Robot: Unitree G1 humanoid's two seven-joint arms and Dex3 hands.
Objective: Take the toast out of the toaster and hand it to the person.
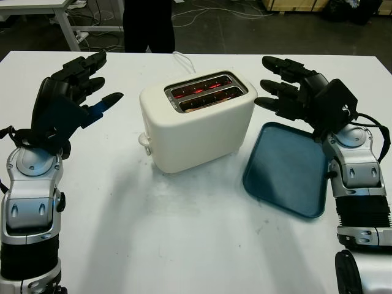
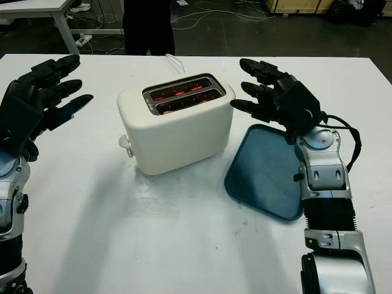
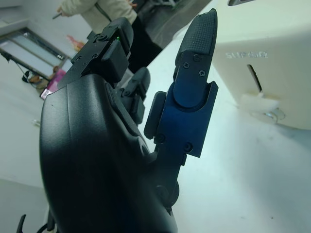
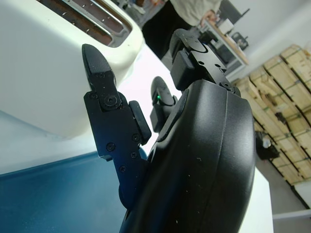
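A cream toaster (image 1: 196, 122) stands in the middle of the white table (image 1: 184, 233). Its two slots (image 1: 205, 93) glow red inside, and no toast rises above them. My left hand (image 1: 82, 82) is open in the air to the left of the toaster, well apart from it. My right hand (image 1: 285, 89) is open just to the right of the toaster's top corner, above the far end of a dark blue tray (image 1: 288, 168). A person (image 1: 149, 24) in dark trousers stands behind the table's far edge.
The blue tray lies flat to the right of the toaster. The toaster's white cord (image 1: 181, 61) runs toward the table's far edge. Its lever (image 3: 257, 102) faces the left side. Desks and cables lie on the floor beyond.
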